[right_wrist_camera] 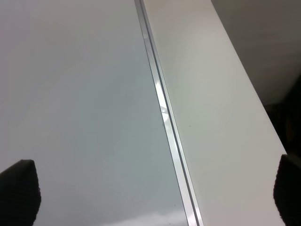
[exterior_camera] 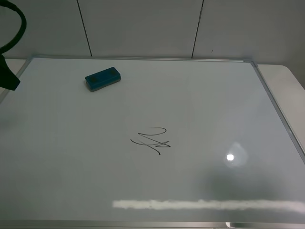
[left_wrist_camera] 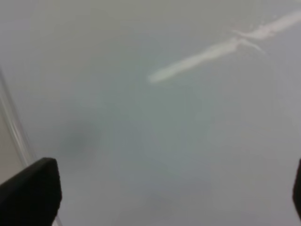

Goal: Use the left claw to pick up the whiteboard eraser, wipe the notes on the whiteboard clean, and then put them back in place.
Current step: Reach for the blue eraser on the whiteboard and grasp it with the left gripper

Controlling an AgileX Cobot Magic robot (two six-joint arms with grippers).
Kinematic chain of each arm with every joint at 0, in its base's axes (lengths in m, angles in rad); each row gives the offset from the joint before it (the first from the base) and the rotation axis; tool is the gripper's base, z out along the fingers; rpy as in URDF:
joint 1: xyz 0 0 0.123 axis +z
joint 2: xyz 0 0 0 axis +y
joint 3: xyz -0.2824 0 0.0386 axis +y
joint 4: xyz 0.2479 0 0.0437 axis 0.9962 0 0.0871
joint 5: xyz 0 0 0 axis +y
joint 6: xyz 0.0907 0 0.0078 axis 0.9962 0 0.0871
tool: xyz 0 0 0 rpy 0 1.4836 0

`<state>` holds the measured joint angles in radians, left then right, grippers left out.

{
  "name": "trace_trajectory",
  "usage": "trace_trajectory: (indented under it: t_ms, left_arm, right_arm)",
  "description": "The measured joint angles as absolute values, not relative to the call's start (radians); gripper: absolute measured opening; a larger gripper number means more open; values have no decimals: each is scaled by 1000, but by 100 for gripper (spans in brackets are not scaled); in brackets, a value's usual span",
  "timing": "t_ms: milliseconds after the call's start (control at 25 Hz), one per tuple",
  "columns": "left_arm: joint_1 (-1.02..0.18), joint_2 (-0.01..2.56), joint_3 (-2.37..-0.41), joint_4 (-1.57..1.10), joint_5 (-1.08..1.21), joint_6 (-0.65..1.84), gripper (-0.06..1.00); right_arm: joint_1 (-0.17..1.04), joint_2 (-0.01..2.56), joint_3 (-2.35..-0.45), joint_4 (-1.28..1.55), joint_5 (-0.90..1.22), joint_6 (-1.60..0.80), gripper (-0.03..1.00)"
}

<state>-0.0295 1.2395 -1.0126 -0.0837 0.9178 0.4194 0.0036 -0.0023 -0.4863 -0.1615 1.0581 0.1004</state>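
The whiteboard point(exterior_camera: 214, 109) fills most of the exterior high view. The teal-blue whiteboard eraser point(exterior_camera: 102, 78) lies on it at the back left. The notes point(exterior_camera: 151, 140), a small black scribble, sit near the board's middle. Only a dark part of the left claw's arm point(exterior_camera: 8, 76) and its looping cable point(exterior_camera: 16, 28) show at the far left edge, apart from the eraser. In the left wrist view my left gripper point(left_wrist_camera: 164, 197) is open and empty over bare whiteboard point(left_wrist_camera: 164, 117). My right gripper point(right_wrist_camera: 153, 193) is open and empty above the board's silver frame point(right_wrist_camera: 164, 117). The right arm is out of the exterior view.
White table point(exterior_camera: 286, 76) shows beyond the board's right edge, also in the right wrist view point(right_wrist_camera: 211, 94). A panelled wall point(exterior_camera: 143, 24) stands behind. A bright reflected streak point(exterior_camera: 205, 205) runs along the board's front, with a glare spot point(exterior_camera: 230, 157).
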Motion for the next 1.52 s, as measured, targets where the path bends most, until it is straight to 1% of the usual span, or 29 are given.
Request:
trace_trajectory:
  t_ms: [240,520,760,880,1040,1200,1520]
  left_arm:
    - [-107,1483,-1159,-40,808,551,99]
    - [-191,1752,-1420,7,808,625,99]
    - [-237,2000,-1709,11,963,659,99]
    - [-244,2114,-1855,-9,1072,664,99]
    - [-244,2224,-2002,-47,1135,672,99]
    - [-244,2286,-2049,-54,1142,689,99]
    - [-244,2354,-2050,-56,1108,721,99]
  right_arm:
    - [4,-2,-486,-162,1058,100,99]
    - [4,-2,-486,-162,1058,100,99]
    - [4,-2,-486,-162,1058,100,99]
    - [4,-2,-486,-162,1058,100,99]
    - [4,-2,-486,-162,1058,100,99]
    - [4,-2,-486,-162,1058,100,99]
    - [4,-2,-486,-162,1058,100,99]
